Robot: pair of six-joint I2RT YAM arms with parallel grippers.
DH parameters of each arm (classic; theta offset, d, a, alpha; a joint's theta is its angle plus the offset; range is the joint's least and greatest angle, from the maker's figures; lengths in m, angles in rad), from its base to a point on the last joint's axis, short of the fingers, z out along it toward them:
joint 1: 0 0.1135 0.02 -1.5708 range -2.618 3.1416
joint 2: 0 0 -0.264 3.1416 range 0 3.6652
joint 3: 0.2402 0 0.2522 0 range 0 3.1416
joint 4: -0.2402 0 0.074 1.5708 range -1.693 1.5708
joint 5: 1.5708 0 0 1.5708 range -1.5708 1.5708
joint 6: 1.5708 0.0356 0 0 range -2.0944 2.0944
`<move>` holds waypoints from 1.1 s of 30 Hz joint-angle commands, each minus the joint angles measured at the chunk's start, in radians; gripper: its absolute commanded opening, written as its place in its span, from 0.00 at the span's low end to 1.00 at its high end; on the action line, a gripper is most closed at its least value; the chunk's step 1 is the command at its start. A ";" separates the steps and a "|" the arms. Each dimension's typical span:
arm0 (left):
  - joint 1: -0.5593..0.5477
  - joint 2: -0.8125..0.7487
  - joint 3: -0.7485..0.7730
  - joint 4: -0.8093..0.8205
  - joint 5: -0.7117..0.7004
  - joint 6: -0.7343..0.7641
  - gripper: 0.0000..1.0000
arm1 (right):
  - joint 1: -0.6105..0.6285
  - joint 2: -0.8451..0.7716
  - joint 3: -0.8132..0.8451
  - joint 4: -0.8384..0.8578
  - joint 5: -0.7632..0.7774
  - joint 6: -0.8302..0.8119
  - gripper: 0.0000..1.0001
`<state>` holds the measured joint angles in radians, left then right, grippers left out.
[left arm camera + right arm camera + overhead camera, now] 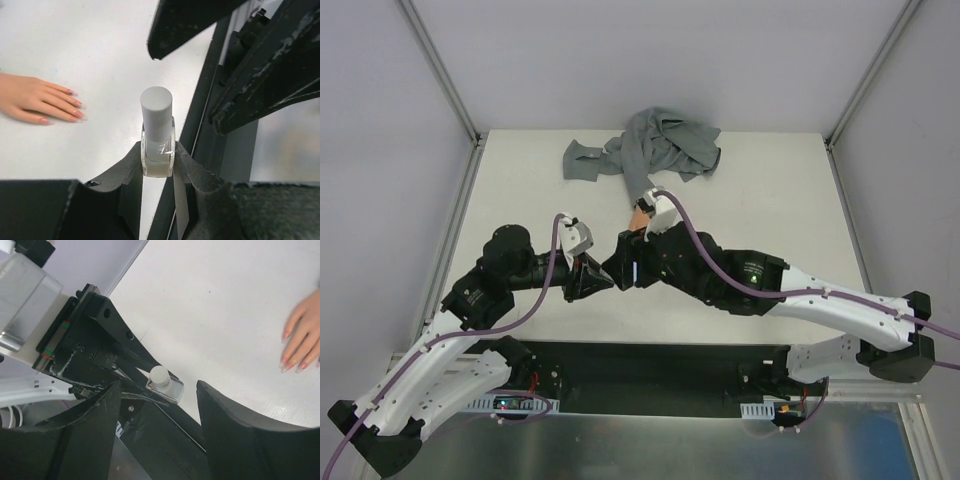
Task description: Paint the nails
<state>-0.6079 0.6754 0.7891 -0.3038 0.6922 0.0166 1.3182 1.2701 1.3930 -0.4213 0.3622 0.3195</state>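
My left gripper [158, 161] is shut on a small clear bottle [157, 145] with a white cap [156, 112], held upright near the table's front edge. The bottle also shows in the right wrist view [165, 383]. My right gripper [159, 405] is open, its fingers [185, 22] just beyond and around the cap without touching it. The peach mannequin hand [37, 99] lies flat near the middle of the table, its pinkish nails [76, 103] pointing toward the bottle. It also shows in the right wrist view [302, 337]. From above, the hand [640, 213] is mostly hidden by my right wrist.
The grey fabric sleeve [655, 148] lies bunched at the back of the white table [770, 200]. The black front rail [650, 365] runs below both grippers. Both arms meet near the table's front middle [610, 270].
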 commanded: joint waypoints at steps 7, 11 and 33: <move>-0.004 -0.019 0.042 0.046 -0.091 -0.014 0.00 | 0.038 0.143 0.142 -0.054 0.210 0.069 0.51; -0.004 -0.031 0.039 0.048 -0.089 -0.044 0.00 | 0.039 0.172 0.167 -0.060 0.216 0.053 0.44; -0.006 -0.048 0.062 0.077 0.331 0.016 0.00 | -0.158 -0.049 -0.186 0.300 -0.797 -0.424 0.03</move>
<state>-0.6090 0.6224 0.7971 -0.3046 0.9901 0.0113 1.1645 1.2129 1.1870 -0.0982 -0.4335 -0.1368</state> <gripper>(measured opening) 0.236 0.180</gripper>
